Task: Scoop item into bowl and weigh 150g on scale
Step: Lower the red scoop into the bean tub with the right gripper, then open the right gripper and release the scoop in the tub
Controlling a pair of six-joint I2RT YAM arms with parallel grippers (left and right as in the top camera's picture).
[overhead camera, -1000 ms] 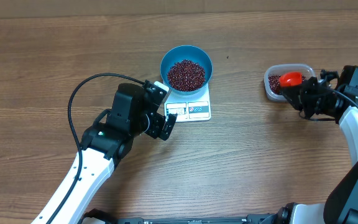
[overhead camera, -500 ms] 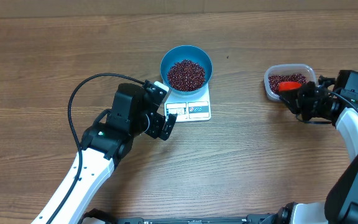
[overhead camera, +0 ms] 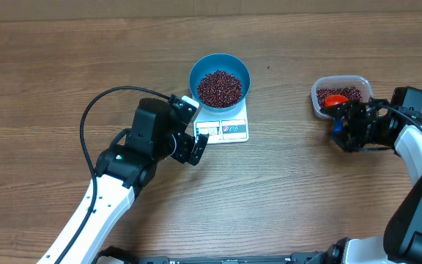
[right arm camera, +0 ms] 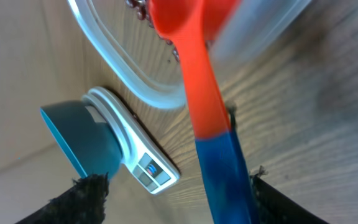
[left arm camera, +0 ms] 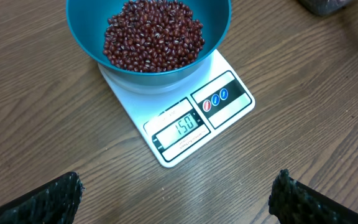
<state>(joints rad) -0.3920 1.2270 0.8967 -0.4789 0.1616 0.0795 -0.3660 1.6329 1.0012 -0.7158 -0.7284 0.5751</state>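
Hanging wide open and empty over the desk [left arm camera: 42, 124] just short of the scale [left arm camera: 229, 102], the left claw [left arm camera: 176, 199] seems parked so its camera can read the display [left arm camera: 180, 127], which shows 150. On the scale sits the blue bowl [left arm camera: 82, 25], holding the beans [left arm camera: 151, 34] as a loose, glossy maroon heap well below the rim. Farther right, the right claw [right arm camera: 179, 196] has its jaws spread either side of the spoon [right arm camera: 194, 93] without gripping it, the orange end resting in the clear tub [overhead camera: 316, 99], likely because scooping is finished.

Maroon beans [left arm camera: 153, 34], blue bowl [left arm camera: 216, 18], white scale [left arm camera: 129, 93]; scoop [right arm camera: 188, 74] orange, handle [right arm camera: 225, 168] seemingly blue.
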